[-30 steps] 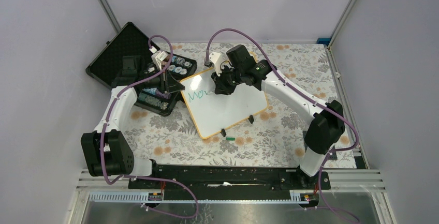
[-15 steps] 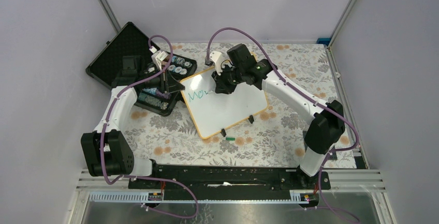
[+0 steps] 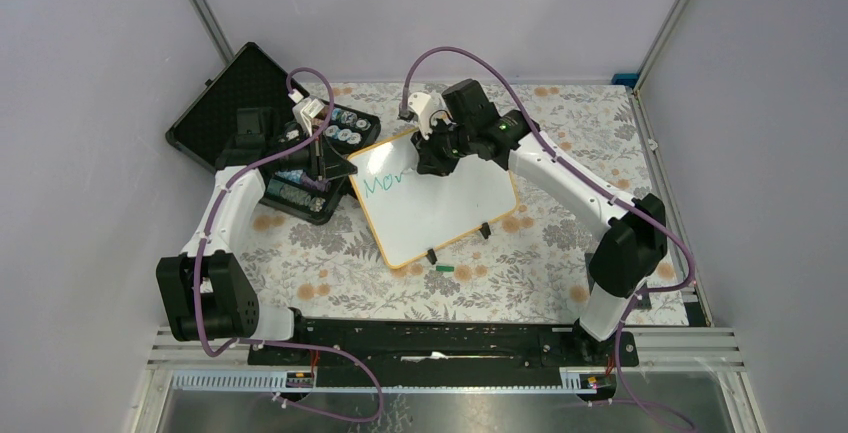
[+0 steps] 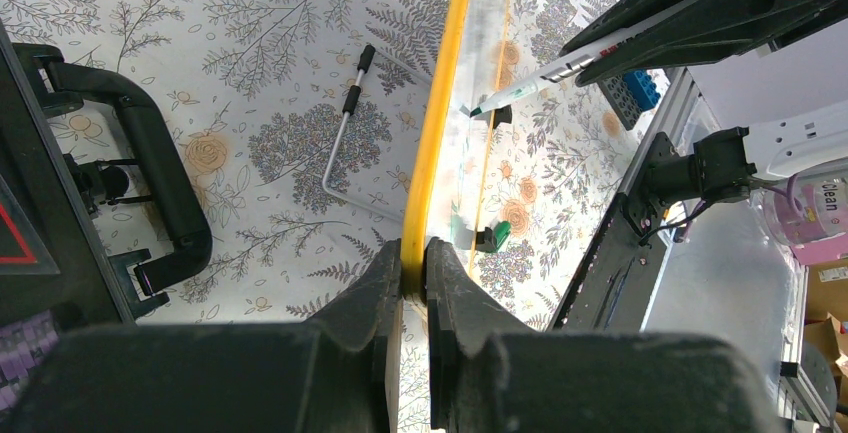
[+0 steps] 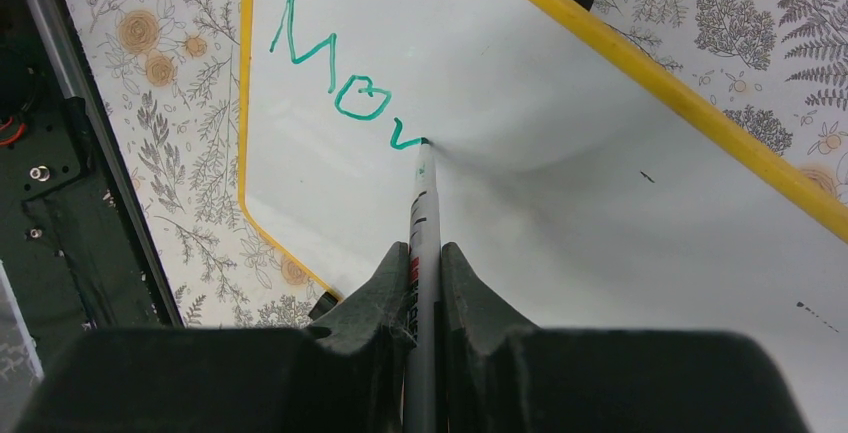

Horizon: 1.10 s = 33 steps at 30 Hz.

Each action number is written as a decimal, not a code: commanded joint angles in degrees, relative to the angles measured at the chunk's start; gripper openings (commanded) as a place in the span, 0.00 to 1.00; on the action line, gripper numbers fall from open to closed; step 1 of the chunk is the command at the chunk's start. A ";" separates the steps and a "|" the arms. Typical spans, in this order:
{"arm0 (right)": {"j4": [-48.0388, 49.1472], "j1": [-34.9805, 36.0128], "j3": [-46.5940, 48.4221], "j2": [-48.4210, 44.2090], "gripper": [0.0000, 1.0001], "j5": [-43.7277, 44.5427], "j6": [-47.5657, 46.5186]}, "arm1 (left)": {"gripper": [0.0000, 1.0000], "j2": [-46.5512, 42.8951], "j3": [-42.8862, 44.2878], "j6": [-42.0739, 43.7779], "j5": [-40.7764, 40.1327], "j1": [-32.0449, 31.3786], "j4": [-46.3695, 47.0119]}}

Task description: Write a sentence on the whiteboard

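We look down on a floral-cloth worktop [image 3: 330, 253] boxed in by pale lilac walls [image 3: 450, 13].
Mid-worktop sits the whiteboard [image 3: 435, 198], its yellow rim pinched by our left gripper [image 4: 413, 273]. Our right gripper [image 5: 424, 283] clasps a green marker [image 5: 424, 203], tip touching the board. The sentence [image 5: 345, 83] reads "Mov". A black case [image 3: 230, 93] lies open at the far-left corner.

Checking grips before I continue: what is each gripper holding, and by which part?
The left gripper pinches the white orange-yellow-rimmed whiteboard by its rim. The right gripper clamps the slim white green-tipped marker by its barrel, tip on the board.
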 commanded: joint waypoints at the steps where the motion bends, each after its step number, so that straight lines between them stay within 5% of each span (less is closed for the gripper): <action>1: 0.83 -0.83 0.89 -3.09 0.00 -0.73 -0.81 | 0.00 -1.23 -0.46 3.45 -2.24 -0.84 1.56; 33: 1.31 -0.68 0.25 -0.93 0.00 -0.04 -1.18 | 0.00 -1.77 -1.06 3.70 -2.69 -0.84 1.56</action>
